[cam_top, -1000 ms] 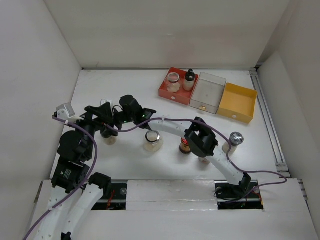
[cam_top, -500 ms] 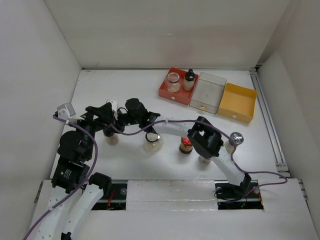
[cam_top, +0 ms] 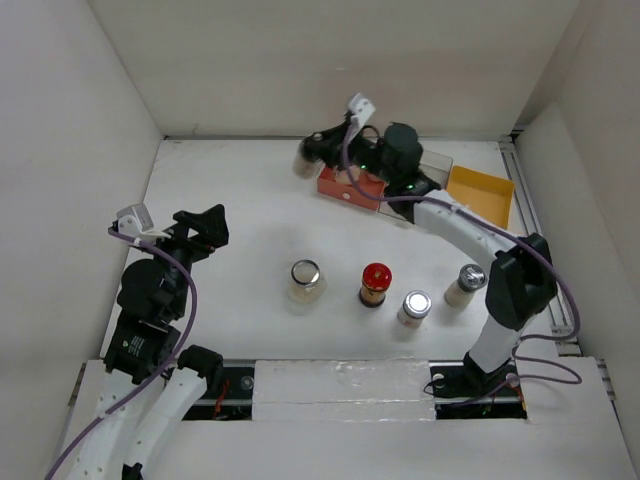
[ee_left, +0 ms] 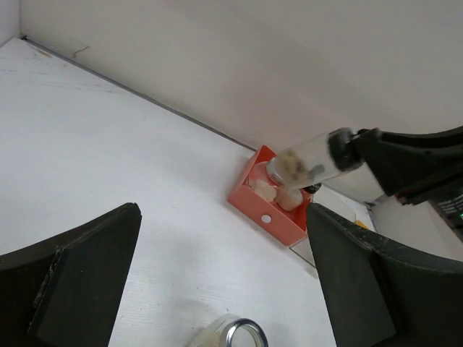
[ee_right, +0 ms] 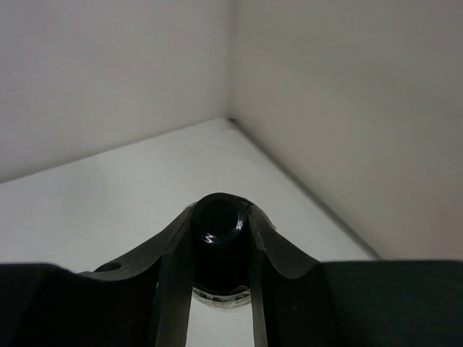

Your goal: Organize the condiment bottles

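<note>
red tray (cam_top: 340,188) | clear tray (cam_top: 438,160) | yellow tray (cam_top: 482,196); side by side

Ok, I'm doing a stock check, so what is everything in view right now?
table: one, white, beneath everything
red tray: one, red, far side
clear tray: one, clear, right of red tray
yellow tray: one, yellow, right of clear tray
silver-capped jars: three, pale contents, front row
red-capped bottle: one, amber, second from left in that row
held bottle: one, pale, dark cap, aloft by red tray
jars in red tray: count unclear, pale, partly hidden
left end effector: one, black, open, left side
right end effector: one, black, shut on held bottle
</note>
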